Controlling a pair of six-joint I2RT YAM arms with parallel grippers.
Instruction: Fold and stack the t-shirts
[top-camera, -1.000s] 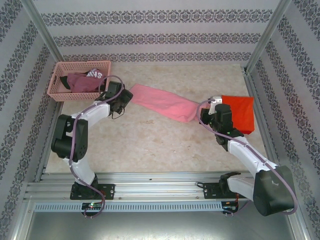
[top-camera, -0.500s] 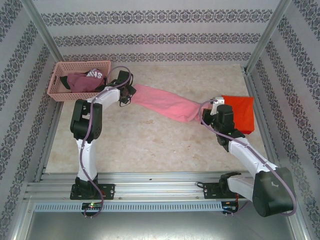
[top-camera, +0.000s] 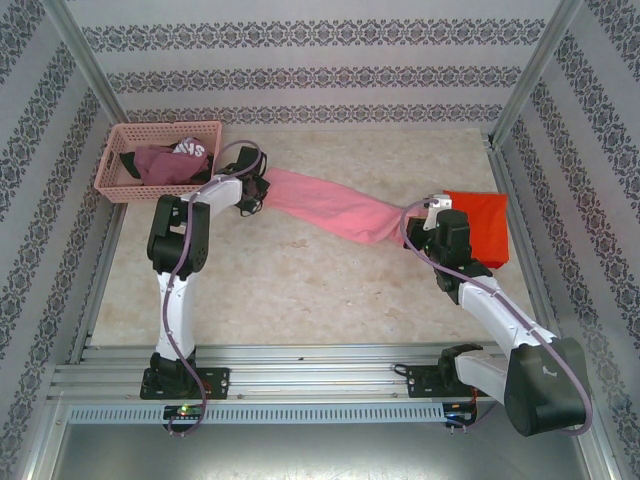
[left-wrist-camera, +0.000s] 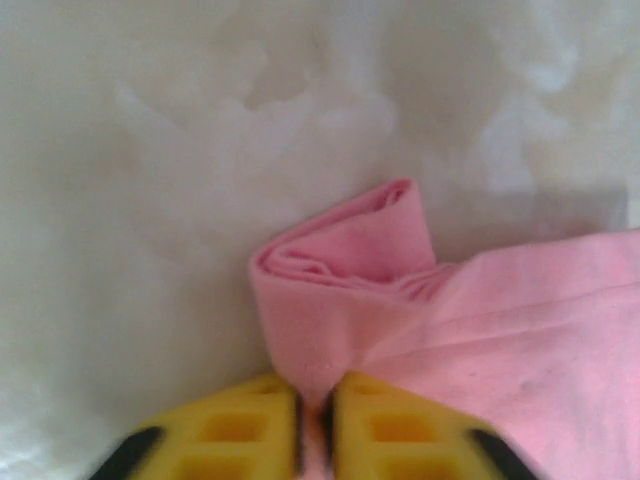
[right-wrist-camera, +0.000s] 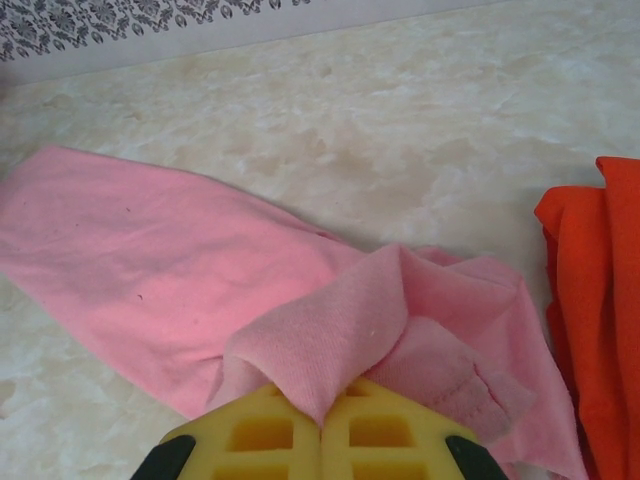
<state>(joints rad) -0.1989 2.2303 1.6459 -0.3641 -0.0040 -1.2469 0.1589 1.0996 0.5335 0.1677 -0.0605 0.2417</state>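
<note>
The salmon-pink t-shirt (top-camera: 330, 208) is stretched into a long band across the middle of the table, running from upper left to lower right. My left gripper (top-camera: 254, 192) is shut on its left end; the left wrist view shows the yellow fingers (left-wrist-camera: 240, 430) pinching a fold of pink t-shirt (left-wrist-camera: 340, 290). My right gripper (top-camera: 412, 226) is shut on its right end, a pink fold (right-wrist-camera: 330, 340) clamped between the yellow fingers (right-wrist-camera: 390, 435). The orange-red t-shirt (top-camera: 482, 226) lies folded flat at the right, beside the right arm, its edge (right-wrist-camera: 595, 300) near the pink cloth.
A pink plastic basket (top-camera: 112, 170) at the back left holds maroon and black garments (top-camera: 165, 162) with white print. Patterned walls enclose the table on three sides. Bare marbled tabletop (top-camera: 300, 290) lies in front of the stretched shirt.
The left gripper has moved down and closed on the shirt's left end. The right gripper has stayed almost still, and the shirt lies as it did before.
</note>
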